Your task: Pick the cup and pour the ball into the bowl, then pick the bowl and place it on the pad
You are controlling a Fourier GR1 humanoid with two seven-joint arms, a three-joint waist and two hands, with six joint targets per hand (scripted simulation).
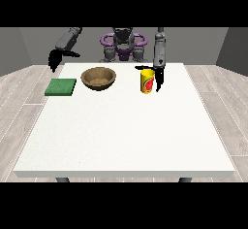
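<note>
Standing upright, cup [147,81] beside hand [157,76].

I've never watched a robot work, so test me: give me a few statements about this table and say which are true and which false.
1. The yellow cup stands upright on the table. True.
2. The wooden bowl sits on the green pad. False: it rests on the table beside the pad.
3. The hand at the view's right is next to the cup. True.
4. The hand at the view's left holds the bowl. False: it hangs beyond the table's far corner, apart from the bowl.
</note>
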